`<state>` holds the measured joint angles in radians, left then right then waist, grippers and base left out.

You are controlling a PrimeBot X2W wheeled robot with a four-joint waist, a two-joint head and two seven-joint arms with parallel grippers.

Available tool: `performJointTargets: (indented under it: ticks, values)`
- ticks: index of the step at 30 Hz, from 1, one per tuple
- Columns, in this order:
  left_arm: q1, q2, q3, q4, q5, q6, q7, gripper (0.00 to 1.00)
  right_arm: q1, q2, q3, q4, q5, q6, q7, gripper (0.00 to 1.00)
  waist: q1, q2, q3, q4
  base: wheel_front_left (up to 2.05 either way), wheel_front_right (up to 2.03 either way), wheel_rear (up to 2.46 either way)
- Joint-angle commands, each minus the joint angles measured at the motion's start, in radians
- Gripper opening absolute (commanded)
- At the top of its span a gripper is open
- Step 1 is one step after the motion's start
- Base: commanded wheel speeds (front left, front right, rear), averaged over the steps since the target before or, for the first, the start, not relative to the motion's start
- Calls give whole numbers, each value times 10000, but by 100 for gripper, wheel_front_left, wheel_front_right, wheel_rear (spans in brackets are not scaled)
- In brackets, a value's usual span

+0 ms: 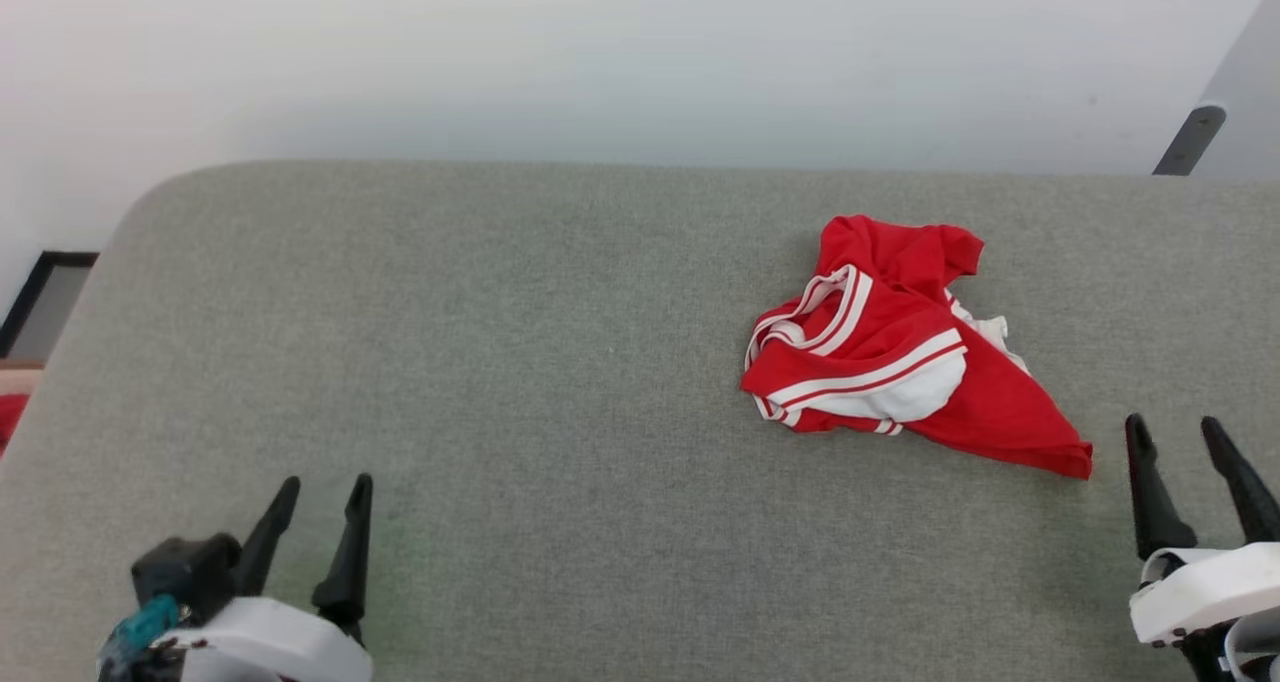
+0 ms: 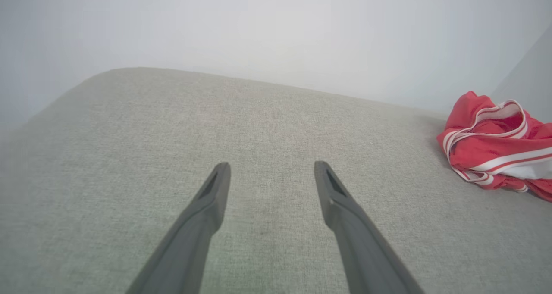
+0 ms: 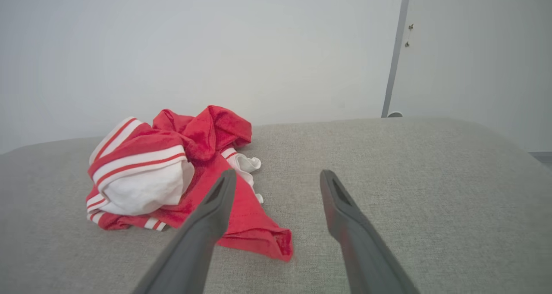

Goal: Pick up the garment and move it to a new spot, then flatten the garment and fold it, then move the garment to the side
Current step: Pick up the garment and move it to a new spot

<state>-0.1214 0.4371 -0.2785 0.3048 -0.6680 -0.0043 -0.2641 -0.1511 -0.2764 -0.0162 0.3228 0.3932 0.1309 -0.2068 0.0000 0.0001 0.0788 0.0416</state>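
The garment lies crumpled in a heap on the grey table, right of centre; red cloth with a white sleeve and red-white striped trim, its print hidden in the folds. My right gripper hangs open at the lower right, just right of the heap's near corner, nothing between its fingers. In the right wrist view the garment sits left of the open gripper. My left gripper is open at the lower left, far from the cloth. The left wrist view has the garment at its right edge, beyond the open gripper.
A pale wall runs behind the table's far edge. A red cloth scrap shows beyond the table's left edge, below a dark frame. A grey post stands at the back right.
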Motion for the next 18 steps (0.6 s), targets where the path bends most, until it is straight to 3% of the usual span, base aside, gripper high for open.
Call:
performJointTargets:
  ticks: [1, 7, 18]
  values:
    - [190, -88, 270, -229, 429, -58, 3, 100, 97, 37, -100, -115, -104, -3, 6, 100, 0, -1, -131, -67, 0, 0, 0]
    - [695, -502, 1094, -909, 1832, -419, 2, 100, 3, 227, -214, -534, -228, -3, -17, 100, 0, -1, -260, -194, 0, 0, 0]
    - [1149, -1295, 1737, -849, 2715, -829, 2, 100, 208, 446, -102, -609, -506, -3, 80, 100, 0, -1, -369, -214, 0, 0, 0]
